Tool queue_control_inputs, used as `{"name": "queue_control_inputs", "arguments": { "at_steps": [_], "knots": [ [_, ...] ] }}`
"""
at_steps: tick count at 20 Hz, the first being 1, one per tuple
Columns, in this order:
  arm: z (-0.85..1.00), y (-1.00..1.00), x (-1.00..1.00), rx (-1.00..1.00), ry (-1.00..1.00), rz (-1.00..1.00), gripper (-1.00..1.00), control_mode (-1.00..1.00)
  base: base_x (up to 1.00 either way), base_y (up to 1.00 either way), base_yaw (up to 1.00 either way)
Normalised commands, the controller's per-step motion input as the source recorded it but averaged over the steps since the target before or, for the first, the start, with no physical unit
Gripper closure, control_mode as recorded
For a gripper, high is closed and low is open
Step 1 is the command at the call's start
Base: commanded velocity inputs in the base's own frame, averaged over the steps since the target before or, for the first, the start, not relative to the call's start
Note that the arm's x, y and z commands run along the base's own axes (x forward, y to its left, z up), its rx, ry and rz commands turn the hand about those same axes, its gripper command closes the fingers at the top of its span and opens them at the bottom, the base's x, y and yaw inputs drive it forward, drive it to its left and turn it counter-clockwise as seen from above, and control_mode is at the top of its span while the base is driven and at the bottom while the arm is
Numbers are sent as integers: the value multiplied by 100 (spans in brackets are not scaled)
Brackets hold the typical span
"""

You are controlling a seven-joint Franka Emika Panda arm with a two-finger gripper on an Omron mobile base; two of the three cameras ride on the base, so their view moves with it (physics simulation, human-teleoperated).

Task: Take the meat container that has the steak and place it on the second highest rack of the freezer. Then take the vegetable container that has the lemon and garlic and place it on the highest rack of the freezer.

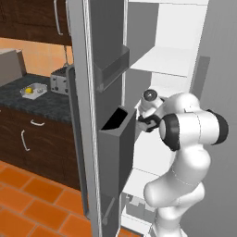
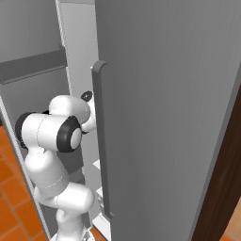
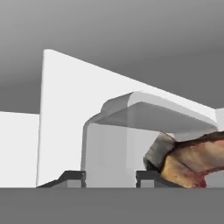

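Observation:
The hand view has my gripper (image 3: 109, 177) open in front of the clear meat container (image 3: 118, 131). The brown-red steak (image 3: 192, 159) lies in it at the right. My arm reaches into the open freezer (image 1: 185, 28). The hand is below a white shelf (image 1: 166, 60), level with the one under it (image 1: 178, 85), and the elbow hides the fingers. On the dark counter at far left sits the vegetable container (image 1: 39, 90) holding the yellow lemon (image 1: 28, 90). The garlic is too small to make out.
The freezer's open door (image 1: 83, 115) with grey bins (image 1: 118, 139) stands just left of my arm. The other grey door with its long handle (image 2: 101, 141) crowds in on the right. A toaster (image 1: 59, 81) sits on the counter (image 1: 41, 104). Orange floor tiles lie below.

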Motion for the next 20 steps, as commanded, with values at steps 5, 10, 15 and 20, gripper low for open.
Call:
{"name": "queue_control_inputs", "arguments": {
  "at_steps": [5, 10, 15, 20],
  "knots": [
    [54, 0, -37, 1, -6, 0, -100, -100, 0, 0, 0],
    [84, 0, -57, 4, 1, 2, -100, -100, 0, 0, 0],
    [100, 7, -61, 1, 17, 0, -100, -100, 0, 0, 0],
    [98, 18, -76, 0, 25, -4, -100, -100, 0, 0, 0]
  ]
}}
